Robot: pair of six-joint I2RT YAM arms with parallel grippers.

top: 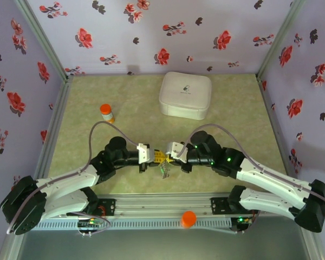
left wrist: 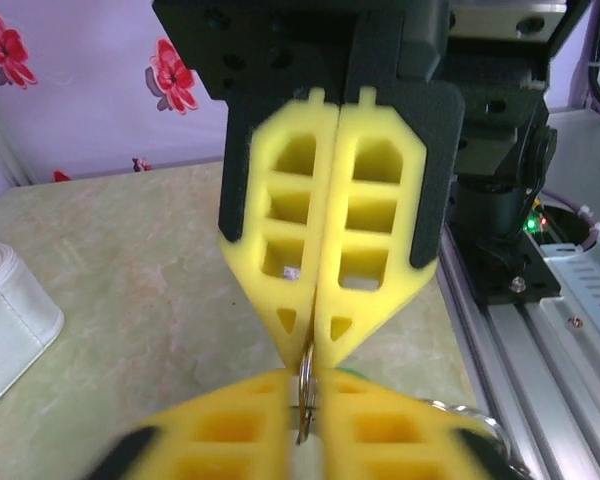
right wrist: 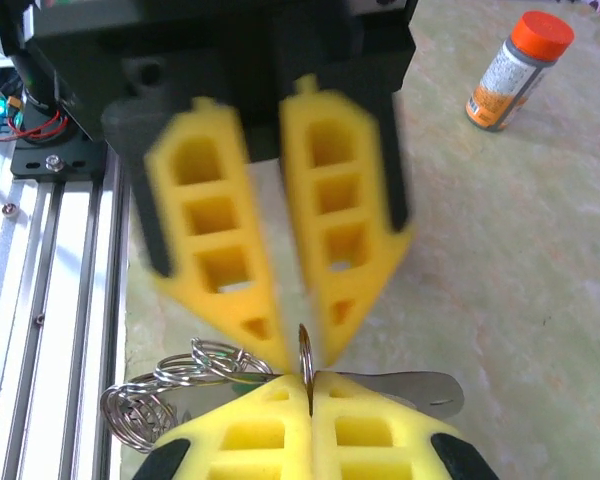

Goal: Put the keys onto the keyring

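Right wrist: the right hand (right wrist: 310,380) is clenched on the keyring (right wrist: 305,338), seen edge-on, while the left hand (right wrist: 306,352) is blurred, fingers slightly parted around it. The keys (right wrist: 248,379) are partly hidden, with a flat grey piece, silver wire coils and a green sliver showing. All sit well apart from the bottle (right wrist: 515,70).

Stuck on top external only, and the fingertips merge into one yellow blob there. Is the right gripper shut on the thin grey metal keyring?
Observer: Yes. In the right wrist view, the right gripper has its yellow foam fingers pressed together, and the thin grey metal keyring stands edge-on out of the tips.
Operator: And the left?
Observer: The left gripper is open. Its tips sit either side of the ring's edge with a gap showing.
Operator: Anything else on the ring?
Observer: There are silver wire coils beside the right fingers, with a speck of green next to them. I can't tell if that's a key.
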